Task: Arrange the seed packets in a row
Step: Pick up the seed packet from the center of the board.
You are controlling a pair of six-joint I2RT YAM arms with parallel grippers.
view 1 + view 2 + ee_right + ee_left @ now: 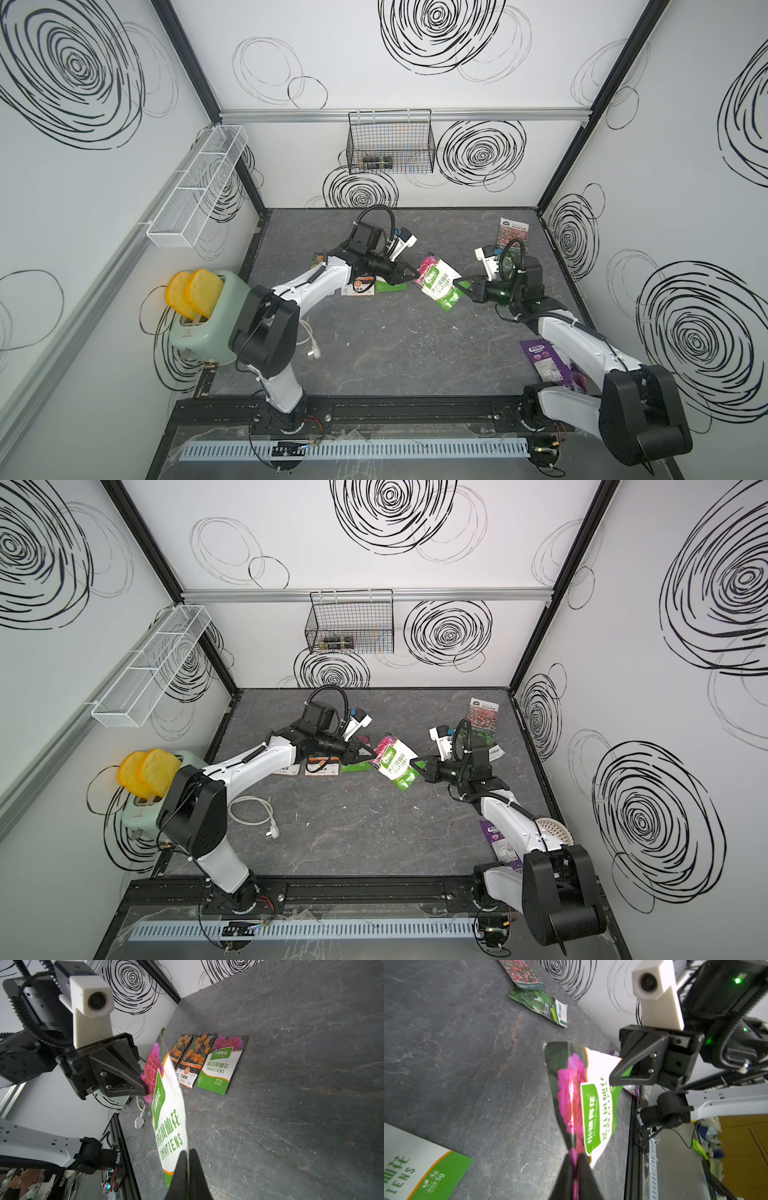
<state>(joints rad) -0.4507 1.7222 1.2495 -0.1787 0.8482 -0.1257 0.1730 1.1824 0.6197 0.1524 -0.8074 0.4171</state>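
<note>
- Raised green-white packet (169, 1126): "茶花凤仙花" above "IMPATIENS".
- Flat green-white packet (220, 1066), lying mid-bench: "小镇育花", "茶花凤仙花", "IMPATIENS", "5g".
- Orange-flower packet (192, 1061), just beside the flat one: "孔雀草".
- Smaller print is unreadable.

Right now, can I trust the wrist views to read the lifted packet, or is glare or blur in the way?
Left wrist view: a glare streak crosses the pink flower on the held packet, and the left tool is a dark close-up blur. Right wrist view: the lettering reads sharp, though the right tool is soft. Both top views: even light, the packet small.
</note>
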